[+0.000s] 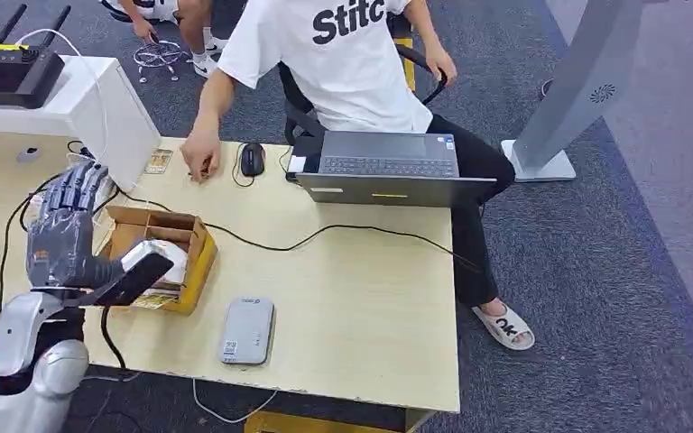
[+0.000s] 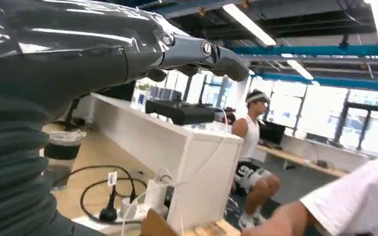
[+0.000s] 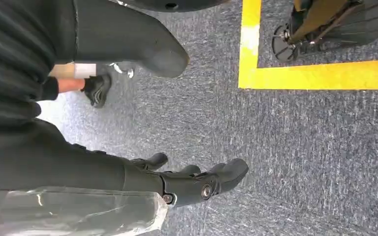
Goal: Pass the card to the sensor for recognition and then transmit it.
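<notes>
My left hand (image 1: 63,225) is raised over the left end of the wooden table (image 1: 361,298), fingers straight and apart, thumb pointing at a cardboard box (image 1: 194,257); I see nothing in it. The left wrist view shows the same outstretched fingers (image 2: 197,51) with nothing in them. A small card (image 1: 157,161) lies flat on the table beside the white cabinet, with a person's hand (image 1: 200,164) resting just right of it. The grey flat sensor (image 1: 247,330) lies near the table's front edge. My right hand (image 3: 197,184) hangs above the grey carpet, fingers loosely extended, holding nothing.
A seated person in a white shirt (image 1: 343,54) faces me behind an open laptop (image 1: 386,167) and a black mouse (image 1: 252,158). A black cable (image 1: 325,233) crosses the table. A white cabinet (image 1: 99,108) carries a black router (image 1: 11,72). A grey stand (image 1: 582,86) rises at the right.
</notes>
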Available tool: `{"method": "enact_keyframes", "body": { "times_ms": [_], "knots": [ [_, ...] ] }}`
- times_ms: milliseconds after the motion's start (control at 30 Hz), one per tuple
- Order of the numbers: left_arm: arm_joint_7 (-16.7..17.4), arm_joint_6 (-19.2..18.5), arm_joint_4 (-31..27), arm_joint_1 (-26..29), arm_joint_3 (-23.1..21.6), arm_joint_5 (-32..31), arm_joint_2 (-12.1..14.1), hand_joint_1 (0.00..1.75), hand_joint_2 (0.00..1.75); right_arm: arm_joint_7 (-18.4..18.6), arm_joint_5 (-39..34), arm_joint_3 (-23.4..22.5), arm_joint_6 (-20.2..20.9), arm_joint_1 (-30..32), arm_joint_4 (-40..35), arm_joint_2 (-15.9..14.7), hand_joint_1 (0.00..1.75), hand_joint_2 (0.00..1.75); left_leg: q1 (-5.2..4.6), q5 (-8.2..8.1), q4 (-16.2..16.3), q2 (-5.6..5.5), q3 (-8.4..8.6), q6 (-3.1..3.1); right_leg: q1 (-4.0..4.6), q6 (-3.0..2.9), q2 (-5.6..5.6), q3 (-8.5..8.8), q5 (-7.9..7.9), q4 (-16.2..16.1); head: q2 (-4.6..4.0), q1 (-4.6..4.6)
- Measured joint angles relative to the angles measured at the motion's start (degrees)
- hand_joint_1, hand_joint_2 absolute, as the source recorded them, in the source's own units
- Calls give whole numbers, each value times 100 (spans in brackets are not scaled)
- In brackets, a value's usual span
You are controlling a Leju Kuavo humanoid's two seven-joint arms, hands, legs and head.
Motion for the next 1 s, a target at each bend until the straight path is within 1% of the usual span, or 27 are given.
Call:
{"method": "enact_keyframes", "body": {
  "times_ms": [67, 200, 467, 533, 633, 700, 767, 800, 900, 1000],
  "knots": [
    [8, -117, -318, 254, -15, 78, 129, 0, 175, -26, -15, 0, 2, 10, 9, 0, 0, 175, 0, 0, 0, 0, 0, 0, 0, 0, 0, -3, 0, 0, 0, -2],
    [24, -155, -712, 520, -50, 116, 293, 0, 175, -28, -24, 0, 2, 14, 24, 0, 0, 175, 0, 1, -1, -4, -1, 0, 0, 0, -6, -1, -1, 0, 0, 2],
    [33, -216, -985, 642, -63, 150, 404, 0, 175, -28, -24, 0, 2, 17, 26, 0, 0, 175, -1, 3, 0, -4, -1, 2, 0, 1, -7, 4, 1, 0, 0, 2],
    [55, -362, -1057, 719, -87, 205, 476, 0, 175, -52, -39, 0, 4, 17, 26, 0, 0, 175, -1, 2, 0, -3, 0, 2, 0, 1, -4, 5, 1, 1, 0, 0],
    [198, -674, -1241, 993, -92, 301, 723, 0, 175, -120, -59, 0, 4, 30, 30, 0, 0, 175, 0, 0, 0, 1, 0, 0, 0, 0, 3, 0, 0, 1, 0, 0],
    [336, -874, -1330, 1202, -94, 182, 882, 0, 175, -129, -76, 0, 4, 33, 37, 0, 0, 175, 0, 0, -1, 0, -1, 0, 0, 0, 1, -1, -2, 1, 0, 0],
    [404, -889, -1333, 1399, -111, 22, 1011, 0, 175, -107, -96, 0, 4, 32, 41, 0, 0, 175, 0, -1, -1, 0, -1, -1, 0, 0, 1, -3, -3, 1, 0, -2],
    [434, -872, -1331, 1467, -133, -63, 1025, 0, 175, -75, -109, 0, 4, 32, 44, 0, 0, 175, 0, -1, -2, -2, -1, -1, 0, 2, -1, -2, -5, 1, 0, 0],
    [582, -795, -1262, 1597, -258, -337, 1027, 0, 175, -2, -131, 2, 2, 28, 46, 2, 0, 175, -1, -1, -2, -4, -3, 0, 0, 2, -6, 0, -5, 0, 0, 0],
    [704, -638, -1073, 1647, -365, -475, 1001, 0, 175, 46, -177, 22, -4, 29, 48, 18, 0, 175, -1, 0, -2, -4, -3, 0, 0, 3, -6, 1, -4, 0, 0, 2]
  ]
}}
